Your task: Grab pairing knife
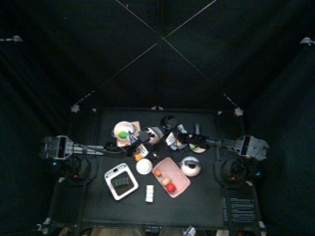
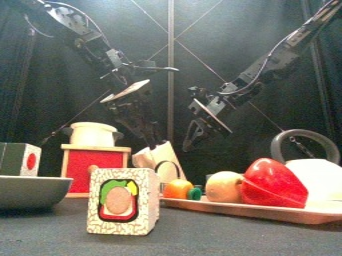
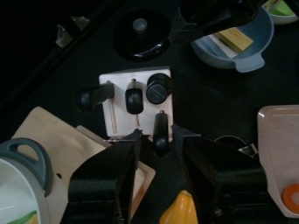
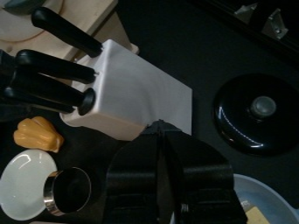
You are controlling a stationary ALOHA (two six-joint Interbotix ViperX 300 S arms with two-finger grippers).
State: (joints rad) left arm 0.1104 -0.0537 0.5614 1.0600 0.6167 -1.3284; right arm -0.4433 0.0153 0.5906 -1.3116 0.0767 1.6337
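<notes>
While left claw (image 3: 155,157) hangs spread above white knife block (image 3: 138,105), paring knife handle (image 3: 159,129) sits in block's slot, directly between claw's jaws. Handle's long axis runs along approach line. Left arm nearer; right claw (image 4: 167,166) pressed together beside block.

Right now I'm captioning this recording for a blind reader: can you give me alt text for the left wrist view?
The left gripper hangs open just above a white knife block, its jaws either side of a black knife handle in the block's top. A blue bowl, a round black lid and a wooden board lie around the block.
</notes>
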